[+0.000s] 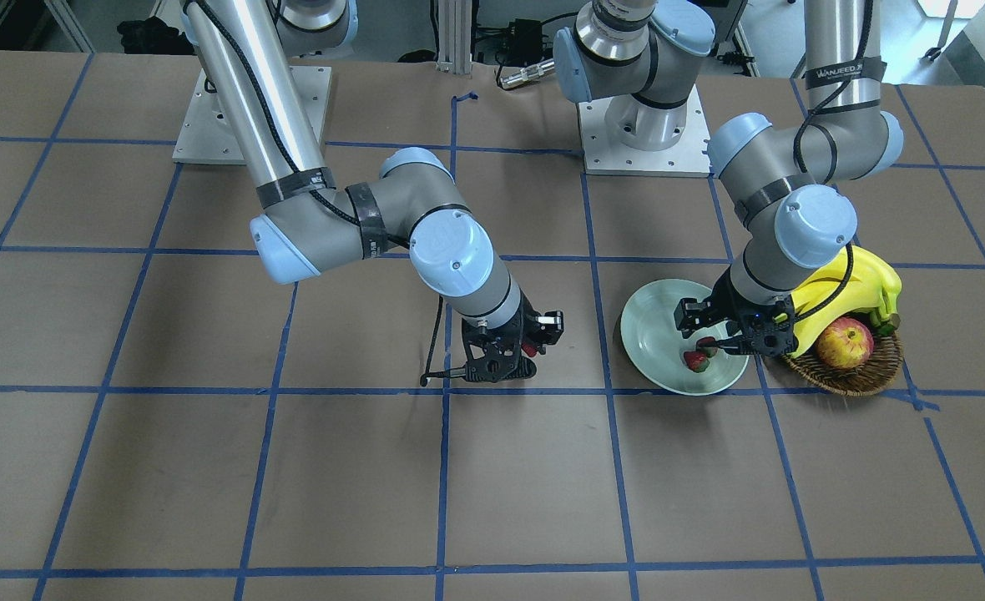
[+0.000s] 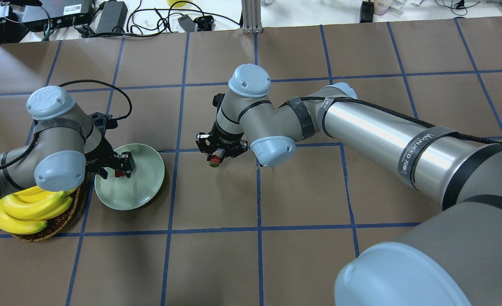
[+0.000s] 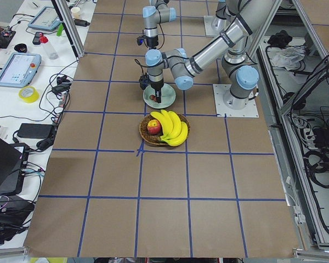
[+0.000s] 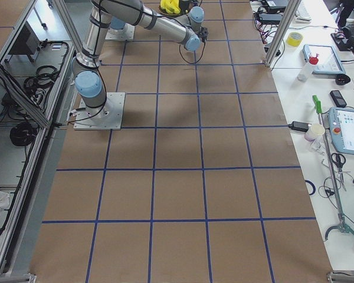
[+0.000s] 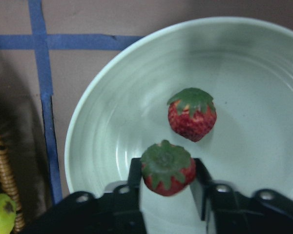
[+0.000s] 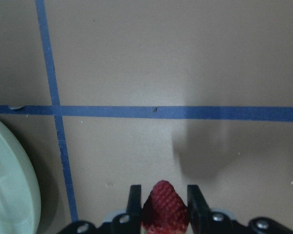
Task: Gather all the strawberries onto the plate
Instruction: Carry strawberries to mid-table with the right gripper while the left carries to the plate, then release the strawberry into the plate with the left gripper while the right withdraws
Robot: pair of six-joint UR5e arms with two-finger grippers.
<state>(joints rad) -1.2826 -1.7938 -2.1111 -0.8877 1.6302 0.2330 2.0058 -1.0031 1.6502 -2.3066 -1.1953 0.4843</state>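
The left claw (image 5: 166, 181) is releasing the first strawberry (image 5: 168, 167) from between its two fingers into the plate (image 5: 263, 63), with the leafy top facing the wrist camera. The second strawberry (image 5: 192, 114) is lying loose in the plate, just beyond the first and apart from it. The right claw (image 6: 162, 197) is clamping the third strawberry (image 6: 164, 208) over the surface (image 6: 185, 58), to the right of the plate and apart from its rim. The plate is sitting just beside the basket (image 1: 851, 382), which is holding bananas (image 1: 872, 288) and an apple (image 1: 845, 344).
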